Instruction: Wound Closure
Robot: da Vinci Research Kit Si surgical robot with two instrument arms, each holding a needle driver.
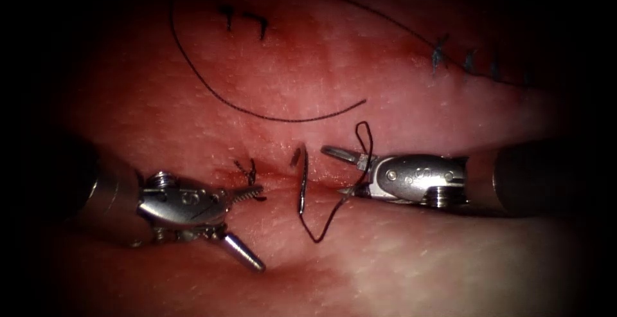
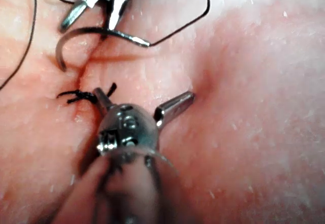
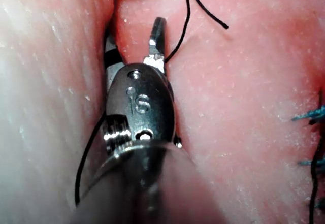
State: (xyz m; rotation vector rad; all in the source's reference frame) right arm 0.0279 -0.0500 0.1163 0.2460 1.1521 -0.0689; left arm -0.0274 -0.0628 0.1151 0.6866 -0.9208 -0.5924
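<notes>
The curved needle [image 1: 302, 179] [image 2: 81, 31] stands across the cut [image 1: 283, 177] between the two tools, and neither holds it. Whether its point is in the tissue [image 1: 385, 265] I cannot tell. Dark thread [image 1: 334, 217] runs from its near end, loops down and climbs past the right tool. My left tool [image 1: 262, 230] [image 2: 144, 94] is left of the needle, jaws wide open and empty, one jaw beside a tied stitch [image 1: 247, 172] [image 2: 81, 97]. To the needle's right, my right tool [image 1: 332, 171] [image 3: 134, 41] is open with nothing held, one jaw close to the needle.
A long slack thread [image 1: 212, 85] curves over the far tissue. Short cut ends [image 1: 244, 21] lie at the back left. Blue stitches [image 1: 453, 60] [image 3: 310, 115] line another closed cut at the back right. The tissue around the cut is pink-red.
</notes>
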